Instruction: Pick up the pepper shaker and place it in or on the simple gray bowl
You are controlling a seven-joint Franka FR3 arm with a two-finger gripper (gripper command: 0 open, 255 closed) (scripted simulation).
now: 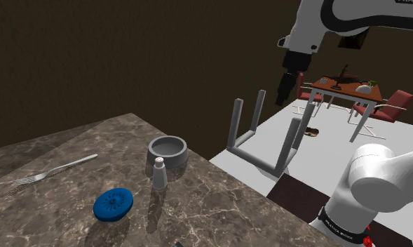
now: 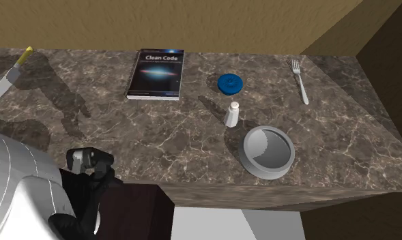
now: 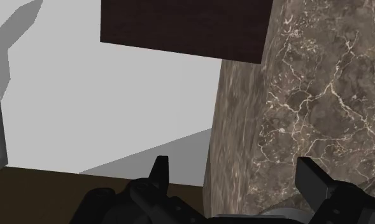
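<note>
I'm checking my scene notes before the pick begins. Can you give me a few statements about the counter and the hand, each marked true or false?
1. The small pale grey shaker stands upright on the brown marble counter. True.
2. The black two-finger hand clasps the shaker. False: its fingers stand apart with nothing between them.
3. The silver fork lies inside the round grey bowl. False: it lies on the counter, apart from the bowl.
4. The dark "Clean Code" book lies flat on the counter. True.
</note>
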